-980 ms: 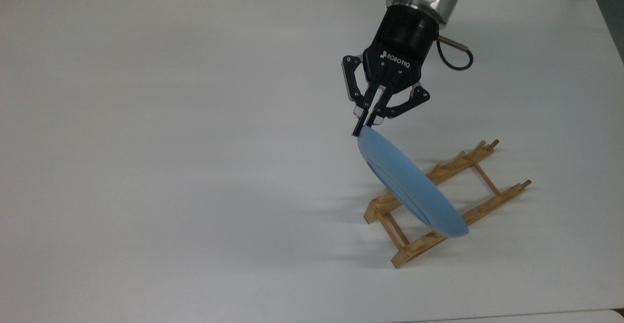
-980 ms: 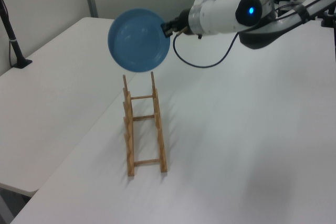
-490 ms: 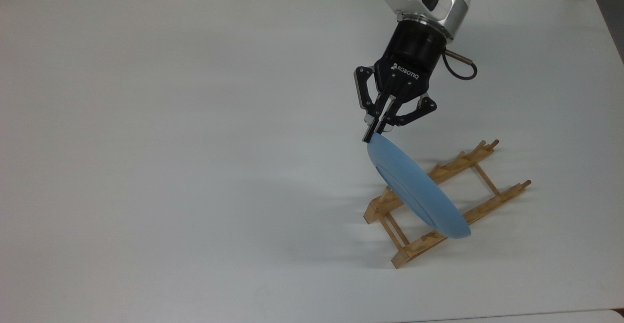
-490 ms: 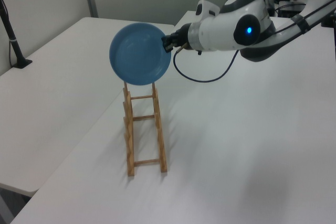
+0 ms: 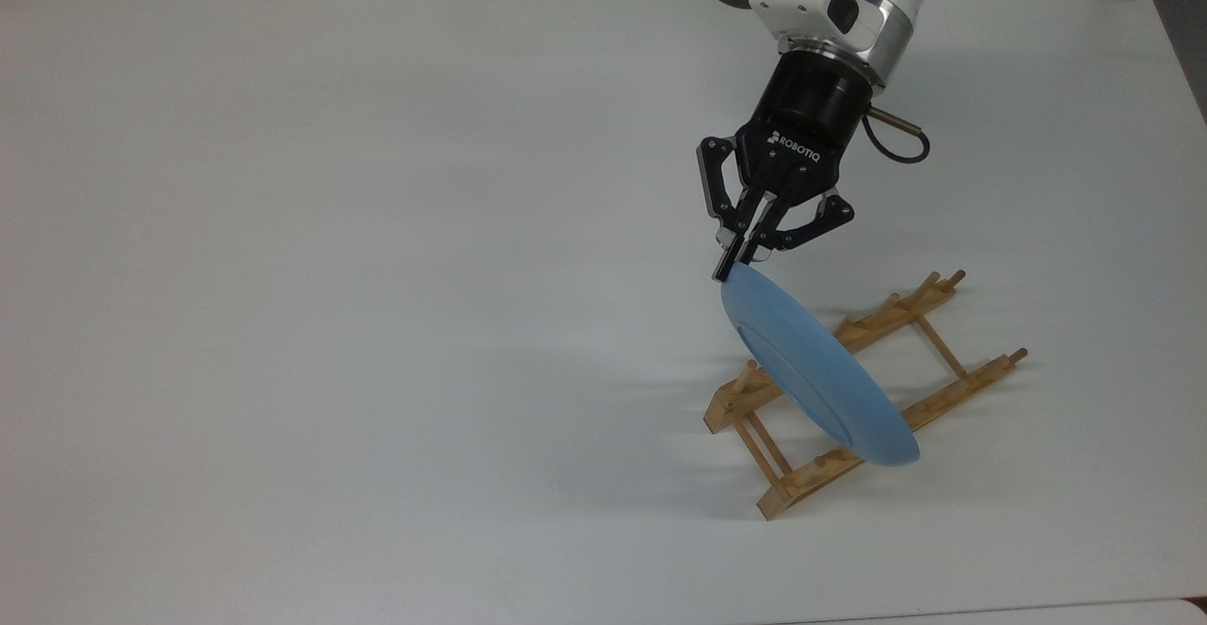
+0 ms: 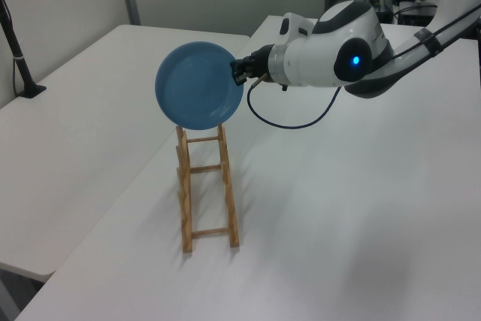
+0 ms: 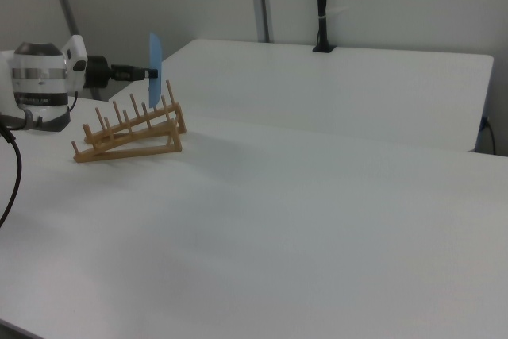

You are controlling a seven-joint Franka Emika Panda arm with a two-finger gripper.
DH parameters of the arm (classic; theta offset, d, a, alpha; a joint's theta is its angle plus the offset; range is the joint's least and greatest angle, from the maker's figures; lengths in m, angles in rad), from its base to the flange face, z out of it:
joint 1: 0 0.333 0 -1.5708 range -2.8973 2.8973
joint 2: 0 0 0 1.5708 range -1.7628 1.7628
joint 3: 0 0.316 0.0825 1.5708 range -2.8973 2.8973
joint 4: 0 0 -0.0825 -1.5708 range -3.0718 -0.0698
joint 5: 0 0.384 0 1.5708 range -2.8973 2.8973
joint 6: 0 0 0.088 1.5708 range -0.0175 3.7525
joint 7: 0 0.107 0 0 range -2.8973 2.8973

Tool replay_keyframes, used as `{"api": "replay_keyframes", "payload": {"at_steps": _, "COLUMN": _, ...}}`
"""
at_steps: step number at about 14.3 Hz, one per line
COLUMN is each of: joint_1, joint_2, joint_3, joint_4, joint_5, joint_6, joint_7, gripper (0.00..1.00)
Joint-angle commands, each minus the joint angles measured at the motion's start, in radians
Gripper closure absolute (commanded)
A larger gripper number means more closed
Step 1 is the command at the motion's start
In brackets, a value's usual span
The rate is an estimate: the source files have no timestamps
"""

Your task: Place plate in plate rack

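Observation:
My gripper is shut on the rim of the light-blue plate, holding it upright on edge. The plate hangs over one end of the wooden plate rack, which lies on the white table. In the left view the plate faces the camera above the far end of the rack, with the gripper at its right rim. The right view has the plate edge-on, its lower edge near the peg tops of the rack. Whether they touch I cannot tell. The gripper holds it from the right view's left.
The white table spreads wide to the top view's left of the rack. A black clamp post stands on the neighbouring table in the left view. A black pole rises at the back in the right view.
The gripper and plate have moved lower and slightly to the top view's right, bringing the plate's lower edge closer to the rack's pegs. The rack has stayed put.

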Motion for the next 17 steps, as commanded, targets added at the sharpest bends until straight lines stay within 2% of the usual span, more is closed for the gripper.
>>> {"api": "replay_keyframes", "payload": {"at_steps": 1, "joint_1": 0.042, "joint_2": 0.018, "joint_3": -0.013, "joint_4": 0.002, "joint_5": -0.047, "joint_6": -0.066, "joint_7": 0.101, "gripper": 1.0}}
{"api": "replay_keyframes", "payload": {"at_steps": 5, "joint_1": 0.068, "joint_2": 0.07, "joint_3": -0.013, "joint_4": 0.007, "joint_5": -0.106, "joint_6": -0.129, "joint_7": 0.161, "gripper": 1.0}}
{"api": "replay_keyframes", "payload": {"at_steps": 11, "joint_1": 0.083, "joint_2": 0.103, "joint_3": -0.013, "joint_4": 0.019, "joint_5": -0.11, "joint_6": -0.136, "joint_7": 0.191, "gripper": 1.0}}
{"api": "replay_keyframes", "payload": {"at_steps": 12, "joint_1": 0.083, "joint_2": 0.103, "joint_3": -0.013, "joint_4": 0.019, "joint_5": -0.107, "joint_6": -0.136, "joint_7": 0.194, "gripper": 0.87}}
{"api": "replay_keyframes", "payload": {"at_steps": 14, "joint_1": 0.081, "joint_2": 0.103, "joint_3": -0.013, "joint_4": 0.025, "joint_5": -0.103, "joint_6": -0.136, "joint_7": 0.227, "gripper": 0.5}}
{"api": "replay_keyframes", "payload": {"at_steps": 15, "joint_1": 0.081, "joint_2": 0.103, "joint_3": -0.013, "joint_4": 0.03, "joint_5": -0.104, "joint_6": -0.136, "joint_7": 0.229, "gripper": 0.0}}
{"api": "replay_keyframes", "payload": {"at_steps": 17, "joint_1": 0.083, "joint_2": 0.1, "joint_3": -0.013, "joint_4": 0.033, "joint_5": -0.101, "joint_6": -0.137, "joint_7": 0.229, "gripper": 0.0}}
